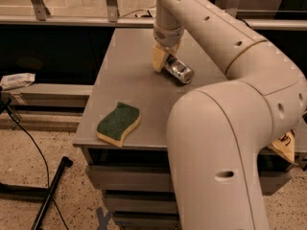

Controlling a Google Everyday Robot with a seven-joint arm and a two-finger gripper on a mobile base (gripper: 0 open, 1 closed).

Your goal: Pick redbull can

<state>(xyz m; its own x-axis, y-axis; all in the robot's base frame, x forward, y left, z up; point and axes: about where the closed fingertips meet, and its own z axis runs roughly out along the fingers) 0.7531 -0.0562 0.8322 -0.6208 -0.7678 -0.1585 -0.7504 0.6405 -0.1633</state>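
Note:
The redbull can (179,71) lies on its side on the grey table (125,61), toward the back middle, with its shiny silver end facing the front right. My gripper (164,63) comes down from above on the can's far left end and touches or nearly touches it. My white arm covers the right side of the table.
A green sponge with a yellow underside (118,123) lies near the table's front left edge. A corner of a brown-and-cream snack bag (284,146) shows at the right behind my arm. Black cables and a stand (48,195) lie on the floor at left.

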